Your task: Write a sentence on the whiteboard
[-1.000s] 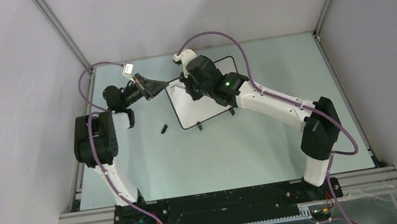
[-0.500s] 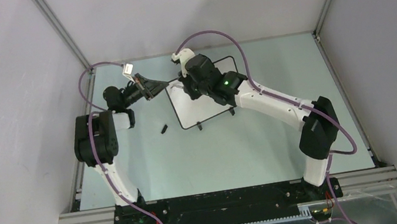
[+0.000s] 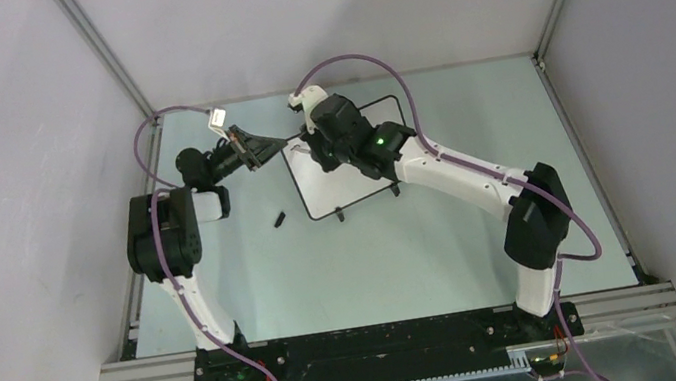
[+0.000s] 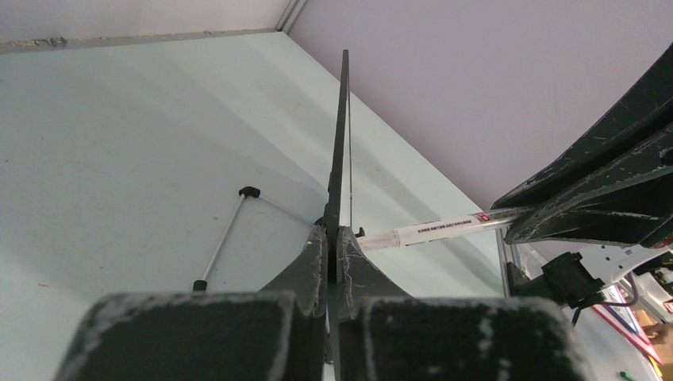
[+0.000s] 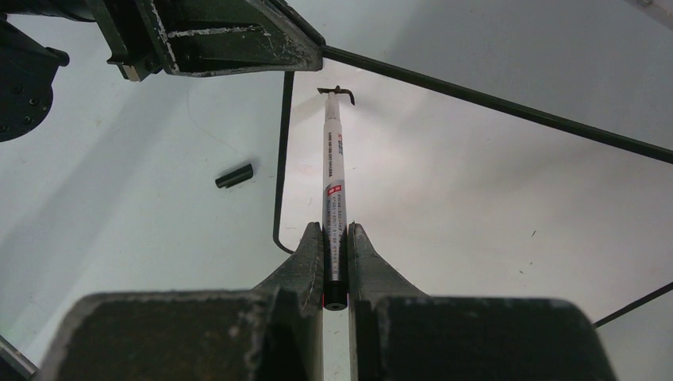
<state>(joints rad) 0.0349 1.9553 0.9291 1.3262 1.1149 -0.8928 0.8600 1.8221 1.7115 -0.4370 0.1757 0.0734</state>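
Observation:
The whiteboard (image 3: 346,187) stands tilted on the table, thin black frame and small feet. My left gripper (image 3: 279,145) is shut on its upper left edge; the left wrist view shows the board edge-on (image 4: 344,135) between my left gripper (image 4: 334,232). My right gripper (image 5: 334,232) is shut on a white marker pen (image 5: 334,182), its tip touching the board (image 5: 476,206) near the top left corner. A short black stroke (image 5: 341,91) is at the tip; no readable words of the sentence show. In the top view my right gripper (image 3: 316,151) is over the board's upper left.
The marker's black cap (image 3: 280,219) lies on the table left of the board and also shows in the right wrist view (image 5: 234,175). Grey walls close the back and sides. The board's foot rod (image 4: 226,236) rests on the green table.
My right arm has shifted slightly to the left over the board with the marker. The left arm and the board have not moved.

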